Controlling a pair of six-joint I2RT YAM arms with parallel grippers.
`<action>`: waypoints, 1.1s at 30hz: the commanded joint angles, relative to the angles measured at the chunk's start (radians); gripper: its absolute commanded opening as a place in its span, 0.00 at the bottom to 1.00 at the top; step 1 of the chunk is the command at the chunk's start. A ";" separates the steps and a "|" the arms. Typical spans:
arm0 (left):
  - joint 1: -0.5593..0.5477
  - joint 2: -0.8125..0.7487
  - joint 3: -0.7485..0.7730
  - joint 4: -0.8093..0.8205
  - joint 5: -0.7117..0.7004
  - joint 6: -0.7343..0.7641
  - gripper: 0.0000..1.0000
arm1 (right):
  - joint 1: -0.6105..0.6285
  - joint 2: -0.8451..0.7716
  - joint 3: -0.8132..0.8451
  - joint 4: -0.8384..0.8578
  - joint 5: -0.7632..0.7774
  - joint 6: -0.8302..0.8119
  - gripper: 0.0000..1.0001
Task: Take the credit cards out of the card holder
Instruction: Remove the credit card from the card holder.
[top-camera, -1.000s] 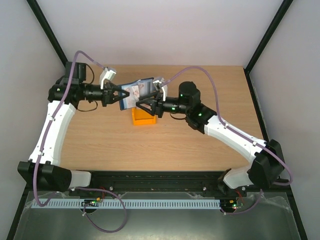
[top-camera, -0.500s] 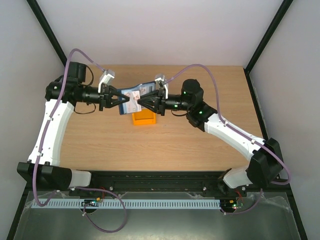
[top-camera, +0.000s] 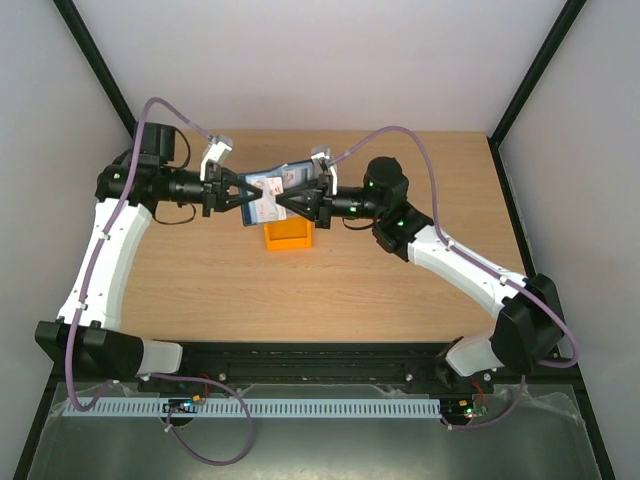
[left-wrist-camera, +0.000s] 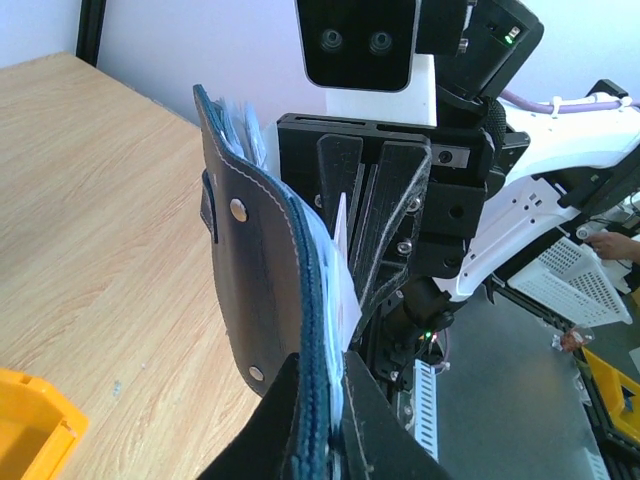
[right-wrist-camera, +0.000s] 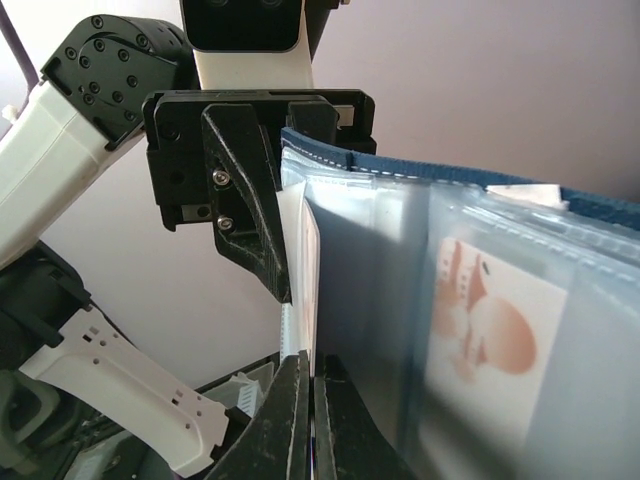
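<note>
Orange bin (top-camera: 287, 237) sits on wooden table (top-camera: 250, 290)

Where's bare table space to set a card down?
Bare wood: between the small orange plastic bin and the near edge of the light wooden table, and at the far right corner. Crowded: far middle, where the left gripper and right gripper meet at the dark navy card holder.

Light wooden table (top-camera: 200, 290), small orange bin (top-camera: 286, 235) near its middle

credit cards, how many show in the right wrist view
2: a reddish-print card in a clear sleeve of the card holder, a white card edge-on, pinched by the right gripper. More may be hidden.
</note>
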 joint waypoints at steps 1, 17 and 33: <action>-0.014 -0.004 -0.020 0.033 0.013 -0.017 0.08 | -0.008 -0.045 -0.008 0.026 0.038 -0.014 0.02; -0.039 -0.006 -0.040 -0.023 0.018 0.060 0.15 | -0.042 -0.081 -0.004 -0.094 0.107 -0.076 0.02; -0.039 -0.005 -0.043 -0.007 -0.013 0.046 0.02 | -0.086 -0.129 -0.013 -0.199 0.128 -0.141 0.02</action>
